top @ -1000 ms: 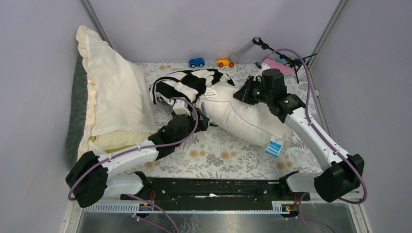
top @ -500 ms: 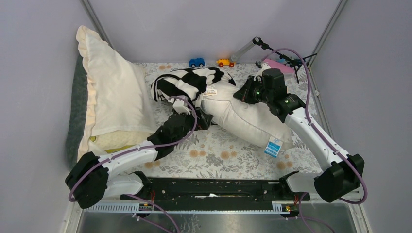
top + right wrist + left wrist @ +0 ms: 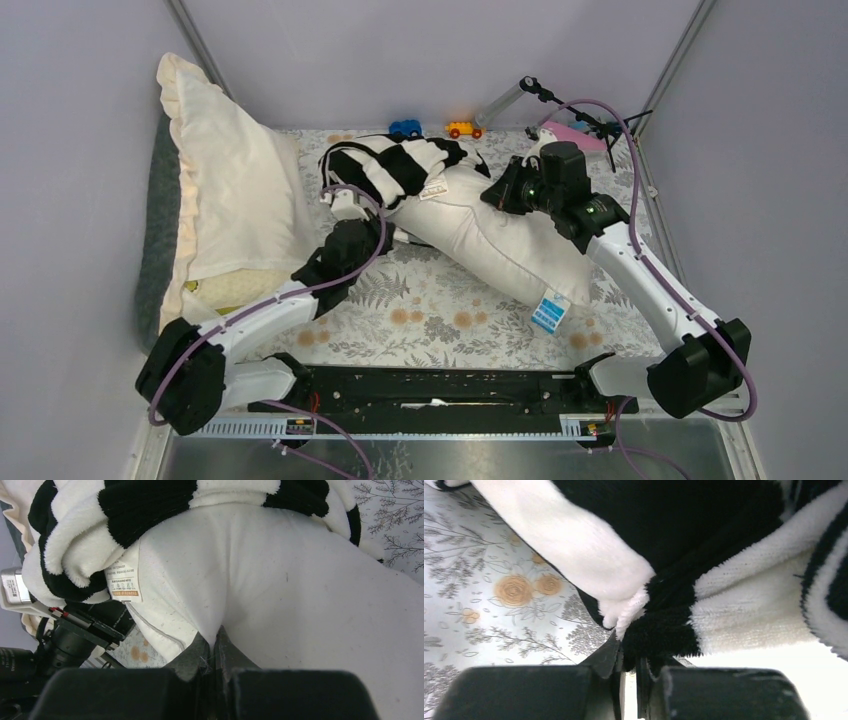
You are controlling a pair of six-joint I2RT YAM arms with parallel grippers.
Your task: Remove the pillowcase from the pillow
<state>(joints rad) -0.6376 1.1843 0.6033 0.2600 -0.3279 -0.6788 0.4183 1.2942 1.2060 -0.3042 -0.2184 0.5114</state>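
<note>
The black and white striped pillowcase is bunched over the far end of the off-white pillow, which lies slantwise across the floral cloth. My left gripper sits at the case's near left edge. In the left wrist view this gripper is shut on a fold of the fluffy striped pillowcase. My right gripper rests on the pillow's upper side. In the right wrist view that gripper pinches a pleat of the pillow below the pillowcase.
A cream ruffled-edge pillow leans along the left wall. A blue toy car, an orange toy car and a clear tube stand at the back. A blue tag hangs from the pillow's near end.
My left gripper, already open, moved up and left, and shut on the pillowcase's edge. The case has bunched further back, and the pillow's near end has swung a little left.
</note>
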